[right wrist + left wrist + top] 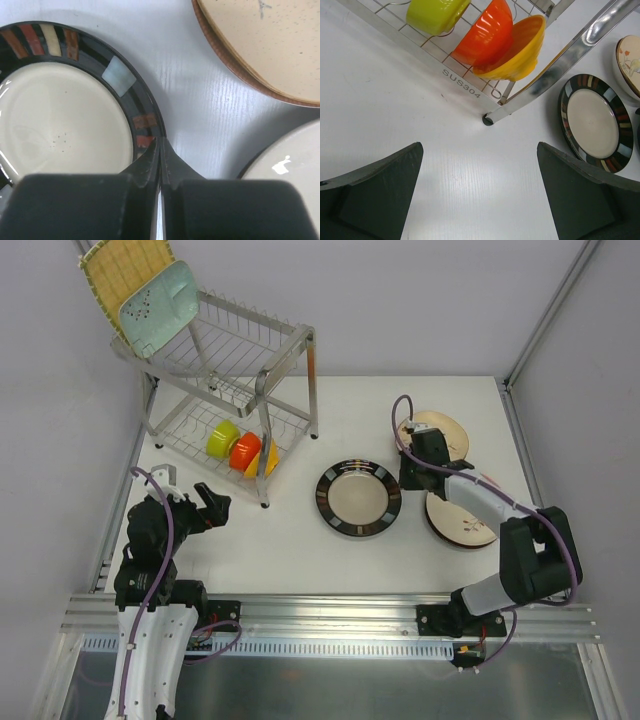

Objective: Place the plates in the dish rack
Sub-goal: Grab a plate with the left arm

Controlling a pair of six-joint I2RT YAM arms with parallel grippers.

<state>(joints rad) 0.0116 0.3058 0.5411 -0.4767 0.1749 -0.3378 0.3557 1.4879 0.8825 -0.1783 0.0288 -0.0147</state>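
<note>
The silver wire dish rack [285, 340] stands at the back left. A square yellow woven-look plate [120, 270] and a pale teal plate [160, 308] lean on its top tier. The round dark-rimmed cream plate [358, 500] lies flat mid-table; it also shows in the left wrist view [595, 122] and the right wrist view [60, 115]. A cream floral plate [445, 432] and a speckled cream plate [462, 522] lie to its right. My right gripper [408, 478] is shut, its tips [160, 144] at the dark plate's right rim, nothing between them. My left gripper [210, 508] is open and empty [480, 147] near the rack's front leg [550, 75].
Green [435, 15], orange [487, 32] and yellow [520, 47] bowls sit in the rack's lower tier. In the right wrist view a brown-edged cream plate [270, 45] and another plate [290, 160] lie close to the fingers. Walls bound the table at left, back and right.
</note>
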